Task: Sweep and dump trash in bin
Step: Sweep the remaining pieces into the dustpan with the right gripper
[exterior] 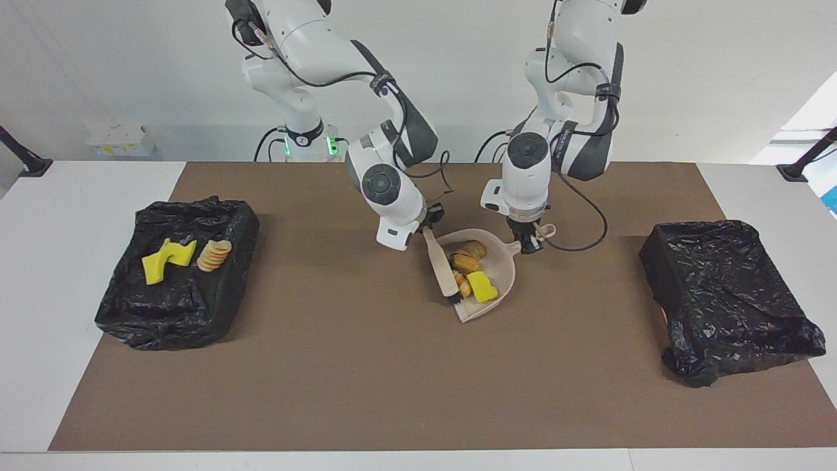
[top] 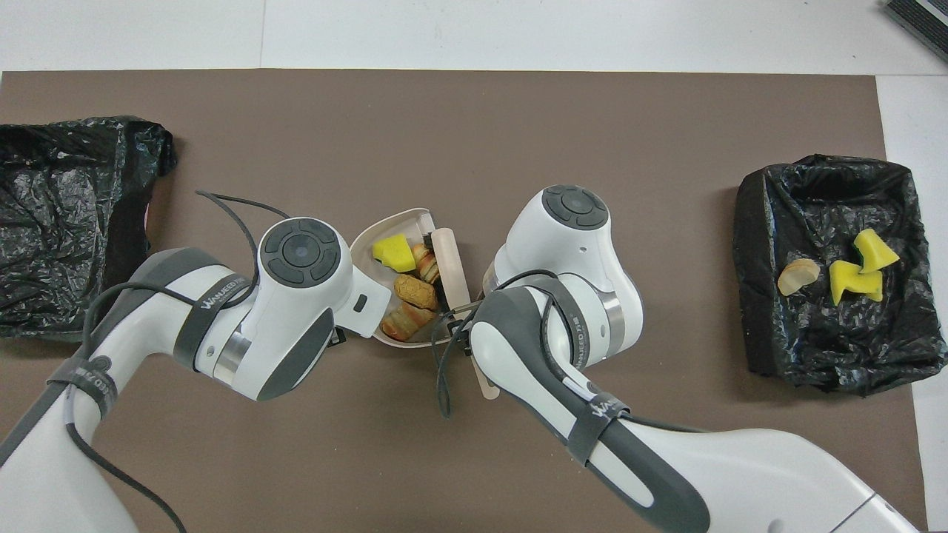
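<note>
The beige dustpan (exterior: 505, 271) lies mid-mat, and my left gripper (exterior: 528, 243) is shut on its handle. In the pan lie trash pieces: a yellow sponge bit (exterior: 482, 286) and golden-brown pastry pieces (exterior: 467, 252). My right gripper (exterior: 428, 226) is shut on the handle of the beige brush (exterior: 441, 268). The brush's black bristles (exterior: 452, 299) press a pastry piece at the pan's open mouth. From overhead the brush (top: 448, 259) lies along the mouth of the dustpan (top: 370, 235), beside the sponge bit (top: 394, 253). The black-lined bin (exterior: 216, 307) at the right arm's end holds more trash.
Yellow sponge bits (exterior: 167, 258) and a striped pastry piece (exterior: 214, 255) lie in that bin (top: 815, 355). A second black-lined bin (exterior: 726, 294) stands at the left arm's end of the brown mat, with nothing showing in it. Cables hang from both wrists.
</note>
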Motion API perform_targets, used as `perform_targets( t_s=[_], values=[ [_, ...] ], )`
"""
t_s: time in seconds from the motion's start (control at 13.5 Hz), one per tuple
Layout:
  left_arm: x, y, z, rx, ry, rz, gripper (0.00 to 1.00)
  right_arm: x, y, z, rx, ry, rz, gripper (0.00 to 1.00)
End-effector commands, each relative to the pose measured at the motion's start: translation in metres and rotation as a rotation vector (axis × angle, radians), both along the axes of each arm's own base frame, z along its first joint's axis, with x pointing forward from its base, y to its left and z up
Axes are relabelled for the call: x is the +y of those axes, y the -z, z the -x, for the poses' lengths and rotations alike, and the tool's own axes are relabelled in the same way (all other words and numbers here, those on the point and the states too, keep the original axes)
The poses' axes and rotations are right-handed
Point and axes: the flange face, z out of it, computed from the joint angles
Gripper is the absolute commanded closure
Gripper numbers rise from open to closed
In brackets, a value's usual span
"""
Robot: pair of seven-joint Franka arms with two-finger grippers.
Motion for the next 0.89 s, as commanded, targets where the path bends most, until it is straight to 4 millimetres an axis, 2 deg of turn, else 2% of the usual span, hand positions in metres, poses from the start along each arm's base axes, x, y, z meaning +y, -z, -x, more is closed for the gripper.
perform_targets(
  t_s=[0.0,0.07,0.22,0.37,0.52,0.59,0.81],
  values=[
    [0.012,-0.001,0.003,-0.012,0.0,-0.009,1.0,-0.003,-0.012,0.008,0.013,0.033,-0.041,1.0],
    [0.013,-0.001,0.003,-0.01,0.011,-0.008,1.0,-0.005,-0.019,0.007,0.006,0.037,-0.039,1.0],
    [0.014,-0.002,-0.001,-0.007,0.094,0.004,1.0,-0.024,-0.038,0.009,0.039,0.039,-0.009,1.0],
    [0.026,0.0,-0.009,-0.007,0.122,0.013,1.0,-0.045,-0.06,0.009,0.062,0.075,0.036,1.0],
    [0.031,-0.004,-0.014,-0.003,0.167,0.017,1.0,-0.055,-0.078,0.021,0.067,0.071,0.139,1.0],
    [0.039,-0.006,-0.018,0.002,0.186,0.027,1.0,-0.051,-0.081,0.033,0.064,0.072,0.205,1.0],
    [0.062,-0.026,-0.032,-0.01,0.211,0.034,1.0,-0.002,-0.07,0.101,-0.013,0.152,0.314,1.0]
  ],
)
